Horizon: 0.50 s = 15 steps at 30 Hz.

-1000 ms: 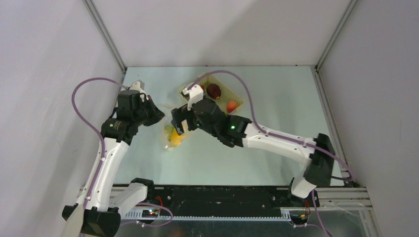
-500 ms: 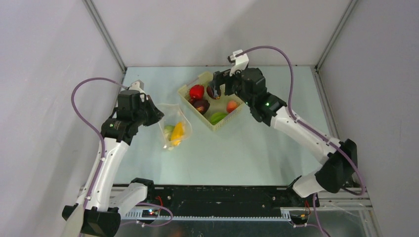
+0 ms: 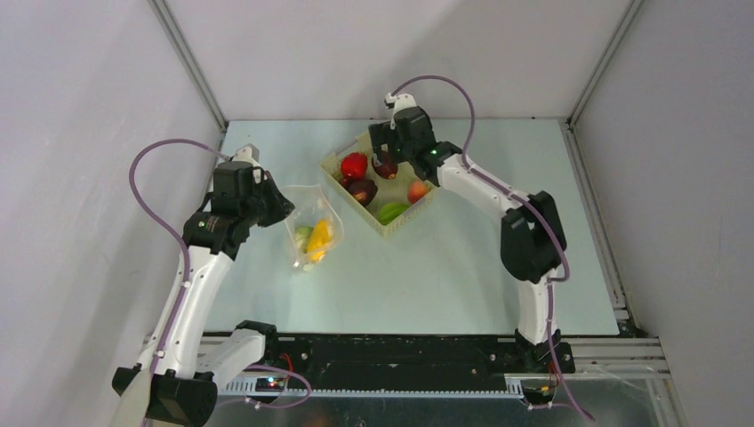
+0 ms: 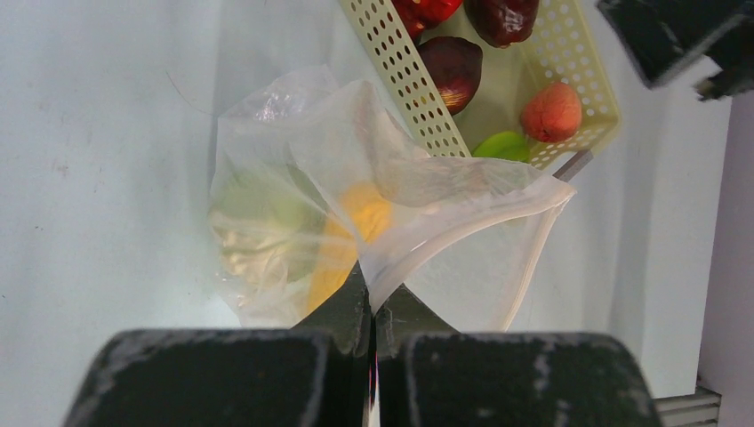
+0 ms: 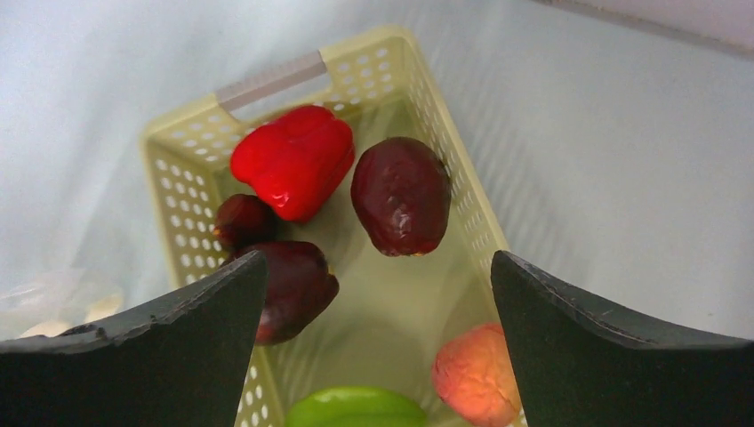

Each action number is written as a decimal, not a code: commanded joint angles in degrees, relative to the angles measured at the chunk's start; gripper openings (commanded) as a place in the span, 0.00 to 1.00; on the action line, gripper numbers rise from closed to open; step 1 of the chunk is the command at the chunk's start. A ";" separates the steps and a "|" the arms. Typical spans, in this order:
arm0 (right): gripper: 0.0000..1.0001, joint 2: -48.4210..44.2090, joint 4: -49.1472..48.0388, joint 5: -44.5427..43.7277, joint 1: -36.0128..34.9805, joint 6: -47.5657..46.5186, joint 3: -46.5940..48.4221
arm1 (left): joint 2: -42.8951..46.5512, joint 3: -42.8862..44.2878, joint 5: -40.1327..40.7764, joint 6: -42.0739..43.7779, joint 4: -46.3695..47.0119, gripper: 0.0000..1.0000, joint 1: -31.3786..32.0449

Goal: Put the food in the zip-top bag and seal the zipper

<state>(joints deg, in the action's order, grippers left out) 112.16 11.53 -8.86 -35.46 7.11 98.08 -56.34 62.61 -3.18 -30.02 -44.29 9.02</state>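
The clear zip-top bag (image 3: pixel 311 222) lies left of the basket, its mouth held up and open. My left gripper (image 4: pixel 373 298) is shut on the bag's (image 4: pixel 391 191) mouth edge. Inside it lie a yellow piece (image 4: pixel 351 236) and a pale green piece (image 4: pixel 258 213). The zipper strip (image 4: pixel 532 262) runs along the far mouth edge, faint. My right gripper (image 5: pixel 378 267) is open and empty above the basket (image 5: pixel 267 84). Under it lie a red pepper (image 5: pixel 293 169), dark purple pieces (image 5: pixel 402 196), a peach-orange piece (image 5: pixel 476 374) and a green piece (image 5: pixel 356 407).
The pale yellow latticed basket (image 3: pixel 425 203) sits at the back middle of the table, tilted diagonally, close to the bag's right side. The enclosure's grey walls stand on the left, back and right. The right gripper (image 3: pixel 389 149) hovers at the basket's far end.
My right gripper has swung from over the bag back to the basket and now hangs open over its far end. The left gripper has kept still, holding the bag.
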 commanded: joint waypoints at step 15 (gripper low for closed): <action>0.97 19.87 -0.82 -5.97 -0.10 12.89 14.85 | 0.13 0.68 -1.03 -0.14 0.76 0.00 -0.43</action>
<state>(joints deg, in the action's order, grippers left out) 128.75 14.02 -14.20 -35.88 17.19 107.20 -56.64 62.61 -3.29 -30.02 -44.27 9.02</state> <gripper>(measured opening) 0.976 0.005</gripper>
